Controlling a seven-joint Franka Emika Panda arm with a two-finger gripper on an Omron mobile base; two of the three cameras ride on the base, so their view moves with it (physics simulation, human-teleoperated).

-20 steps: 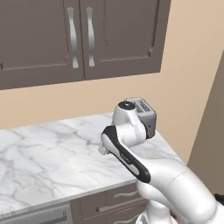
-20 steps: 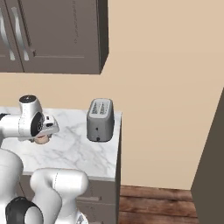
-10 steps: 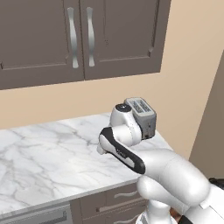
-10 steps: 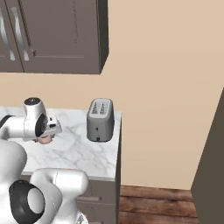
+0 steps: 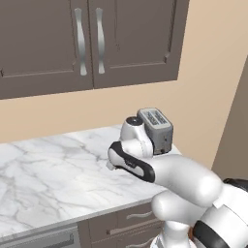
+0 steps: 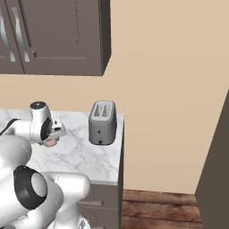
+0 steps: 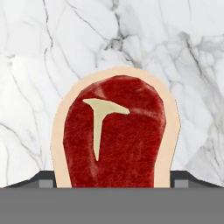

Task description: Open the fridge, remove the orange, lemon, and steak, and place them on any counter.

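The steak, a red oval slab with a pale fat rim, sits between my gripper's two dark fingertips, which press on its sides. It hangs just above the white marble counter. In the right base view the steak shows as a pinkish lump under the gripper, left of the toaster and over the counter. In the left base view my wrist and forearm cover the hand above the counter. The fridge, orange and lemon are out of view.
A grey two-slot toaster stands at the counter's right end. Dark brown wall cabinets hang above. The counter ends just right of the toaster, over a wooden floor. A tall dark panel rises at the far right.
The arm has shifted slightly toward the toaster with the steak still gripped, and its elbow has swung closer to the cameras. The toaster and counter have not moved.
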